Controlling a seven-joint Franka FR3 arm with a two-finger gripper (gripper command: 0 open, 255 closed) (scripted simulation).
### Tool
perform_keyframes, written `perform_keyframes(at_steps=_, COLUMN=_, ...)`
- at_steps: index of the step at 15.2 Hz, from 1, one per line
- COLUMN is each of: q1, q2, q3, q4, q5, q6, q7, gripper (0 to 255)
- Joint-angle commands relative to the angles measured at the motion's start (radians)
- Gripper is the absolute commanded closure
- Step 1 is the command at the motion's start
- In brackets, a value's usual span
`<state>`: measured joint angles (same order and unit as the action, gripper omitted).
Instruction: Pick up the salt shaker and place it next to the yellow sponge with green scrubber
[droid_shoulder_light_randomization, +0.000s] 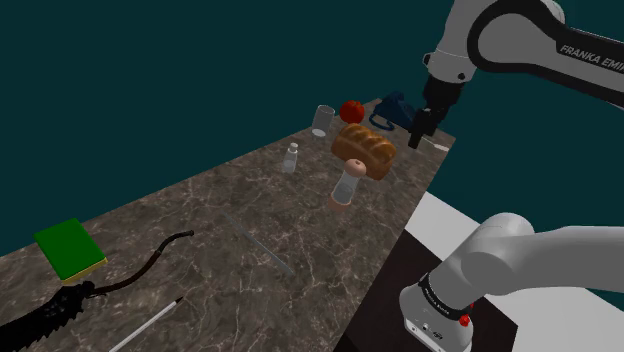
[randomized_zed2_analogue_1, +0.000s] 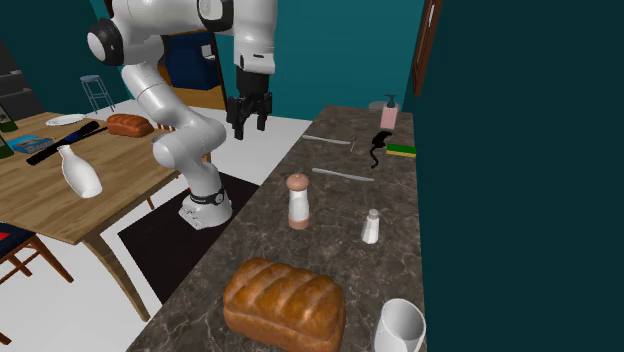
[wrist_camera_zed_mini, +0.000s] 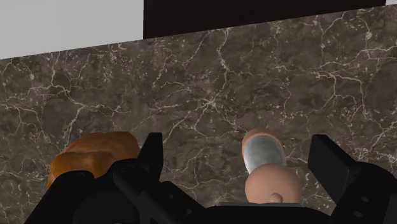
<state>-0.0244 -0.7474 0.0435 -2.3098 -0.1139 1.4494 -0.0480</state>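
A shaker (droid_shoulder_light_randomization: 345, 185), small and clear, stands upright beside the bread (droid_shoulder_light_randomization: 365, 150) while our claw (droid_shoulder_light_randomization: 418, 135) hangs high above, wide open and empty, so next we descend and straddle the salt shaker, whichever one that is.

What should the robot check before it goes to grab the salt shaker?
1. Fingers open: ok, they stand apart.
2. Gripper empty: ok.
3. Tan-capped shaker upright: ok.
4. Which one is the salt, that or the small clear shaker: cannot tell.
5. Gripper low enough to grab: not ok, it is high above the counter.
6. Bare spot beside the sponge: ok.
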Motion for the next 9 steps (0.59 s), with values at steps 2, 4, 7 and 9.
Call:
perform_keyframes(at_steps=2, q1=0.003, q2=0.014, q3=-0.006, q4=-0.016, q5=0.006, q6=0.042, q7=-0.003, gripper=0)
perform_keyframes(at_steps=4, q1=0.008, q2=0.046, q3=-0.017, q4=-0.045, q5=0.017, q6=0.125, q7=-0.009, gripper=0)
perform_keyframes(at_steps=7, q1=0.017, q2=0.104, q3=-0.032, q4=-0.077, q5=0.035, q6=0.250, q7=-0.022, gripper=0)
perform_keyframes(at_steps=9, q1=0.024, q2=0.150, q3=-0.041, q4=-0.092, q5=0.049, q6=0.333, q7=-0.032, gripper=0)
